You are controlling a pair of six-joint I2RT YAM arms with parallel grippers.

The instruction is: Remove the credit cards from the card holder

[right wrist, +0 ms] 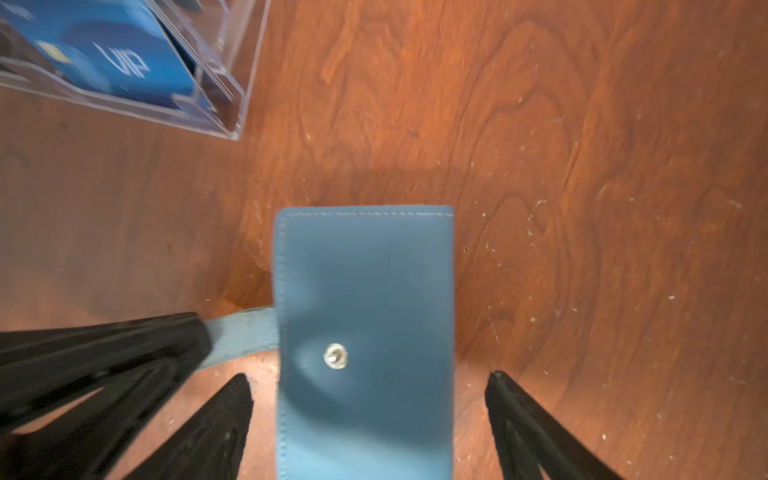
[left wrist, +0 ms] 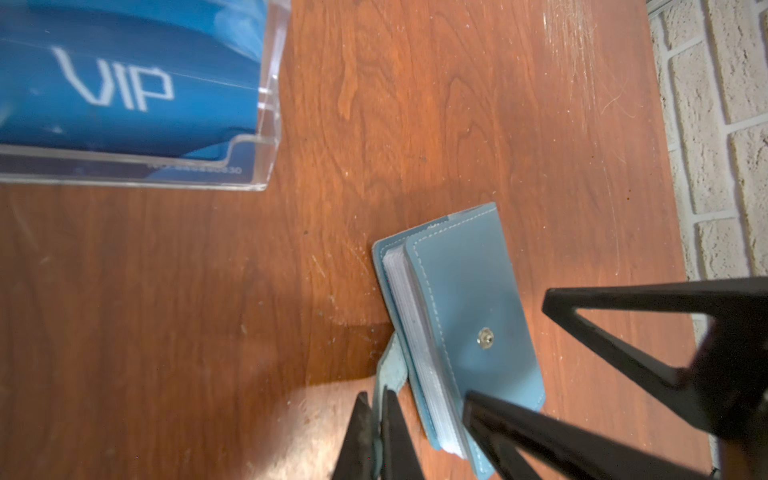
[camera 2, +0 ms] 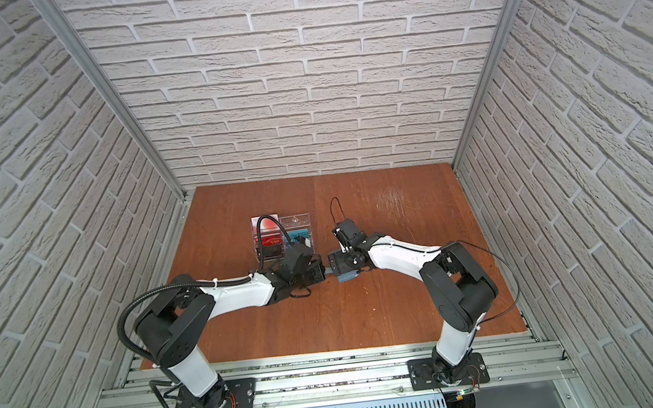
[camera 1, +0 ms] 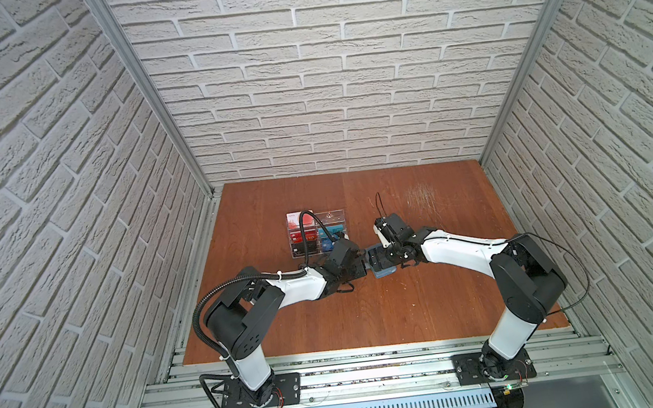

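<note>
Near the middle of the worktop (camera 1: 412,308) lay the card holder (left wrist: 465,324), unsnapped, cover down. My left gripper (left wrist: 375,399) was clamped on its strap tab (right wrist: 241,332); my right gripper (right wrist: 368,376) stood wide apart astride it. Best, I judged: anchor the strap, then lift the cover's free edge gently.

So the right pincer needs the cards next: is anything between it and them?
Yes. The card holder lies folded shut, its snap-stud cover over the inner pages, so no card shows. The right pincer stands open astride it, while the left pincer pinches the strap tab at its side.
</note>
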